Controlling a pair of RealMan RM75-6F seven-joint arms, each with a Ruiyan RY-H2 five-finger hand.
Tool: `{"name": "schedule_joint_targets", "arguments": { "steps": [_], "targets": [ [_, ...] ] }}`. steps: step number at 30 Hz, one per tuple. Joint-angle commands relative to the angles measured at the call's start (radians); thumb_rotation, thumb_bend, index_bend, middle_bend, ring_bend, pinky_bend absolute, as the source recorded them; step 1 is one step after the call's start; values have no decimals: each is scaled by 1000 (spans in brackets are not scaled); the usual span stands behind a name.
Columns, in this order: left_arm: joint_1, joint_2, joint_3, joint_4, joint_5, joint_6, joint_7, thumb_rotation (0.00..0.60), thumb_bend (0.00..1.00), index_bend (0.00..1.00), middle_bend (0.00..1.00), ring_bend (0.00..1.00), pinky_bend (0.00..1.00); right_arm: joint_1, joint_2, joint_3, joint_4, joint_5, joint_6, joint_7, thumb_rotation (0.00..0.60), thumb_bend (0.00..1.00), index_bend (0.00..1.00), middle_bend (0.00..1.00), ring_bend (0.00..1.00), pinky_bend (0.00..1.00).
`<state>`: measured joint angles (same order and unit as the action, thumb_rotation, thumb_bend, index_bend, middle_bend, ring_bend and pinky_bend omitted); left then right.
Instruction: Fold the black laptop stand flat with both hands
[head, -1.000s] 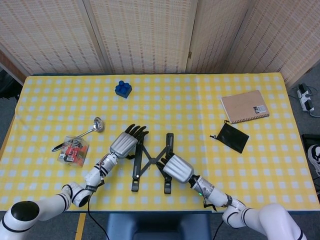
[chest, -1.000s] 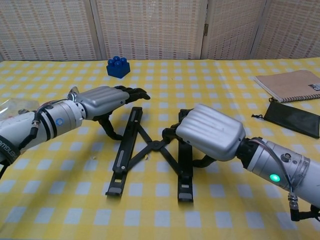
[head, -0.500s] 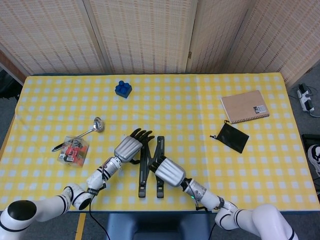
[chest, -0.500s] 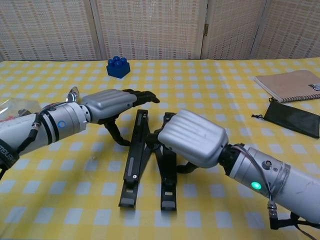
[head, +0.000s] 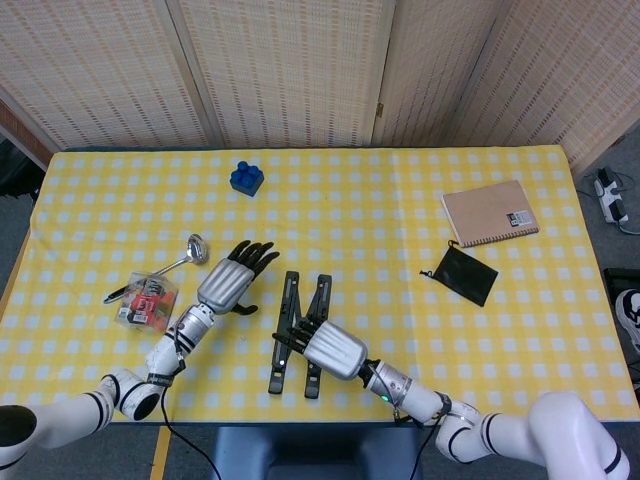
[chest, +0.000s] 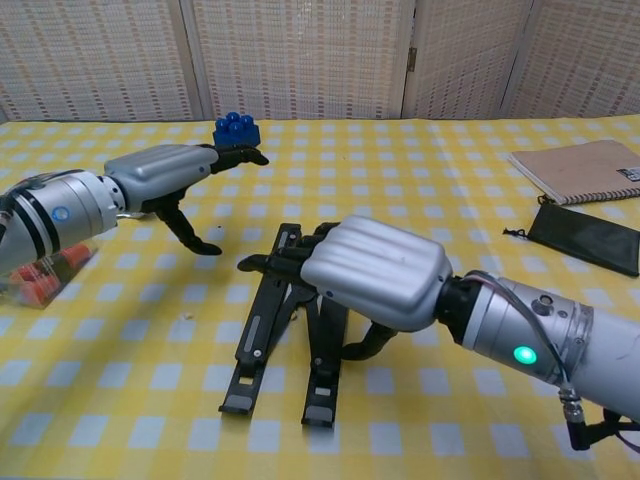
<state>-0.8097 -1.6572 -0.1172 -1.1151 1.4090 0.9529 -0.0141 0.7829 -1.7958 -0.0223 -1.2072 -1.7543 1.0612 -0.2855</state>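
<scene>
The black laptop stand (head: 292, 322) (chest: 262, 325) lies near the table's front edge, its two long bars drawn close together and almost parallel. My right hand (head: 335, 350) (chest: 375, 270) sits over the stand's right side. Its fingers reach left across both bars and its thumb curls in by the right bar, so it holds the bars together. My left hand (head: 228, 280) (chest: 165, 175) hovers to the left of the stand, apart from it, fingers spread and holding nothing. The stand's middle links are hidden under the right hand.
A blue block (head: 246, 178) (chest: 236, 133) sits at the back. A metal ladle (head: 185, 257) and a clear packet (head: 145, 298) (chest: 40, 275) lie at the left. A notebook (head: 490, 212) (chest: 580, 168) and black pouch (head: 460, 274) (chest: 585, 235) lie at the right.
The stand's bars went from a wide X to nearly parallel. My right hand pushed leftward with them. My left hand lifted off the stand and drew back to the left.
</scene>
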Motion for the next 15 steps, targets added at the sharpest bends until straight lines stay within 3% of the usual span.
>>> {"name": "schedule_joint_targets", "arguments": {
  "steps": [1, 6, 15],
  "targets": [
    [25, 41, -5, -42, -17, 15, -18, 600, 193, 52, 43, 0, 0, 128, 200, 43, -250, 100, -283, -53, 600, 159, 0, 1, 46, 18],
    [41, 78, -6, -81, -42, 2, -21, 600, 193, 50, 43, 0, 0, 208, 238, 87, -299, 173, -433, -125, 600, 159, 0, 1, 40, 14],
    [63, 103, -8, -99, -60, 6, -29, 600, 193, 48, 42, 0, 0, 291, 186, 113, -240, 287, -566, -213, 600, 159, 0, 76, 70, 23]
  ]
}}
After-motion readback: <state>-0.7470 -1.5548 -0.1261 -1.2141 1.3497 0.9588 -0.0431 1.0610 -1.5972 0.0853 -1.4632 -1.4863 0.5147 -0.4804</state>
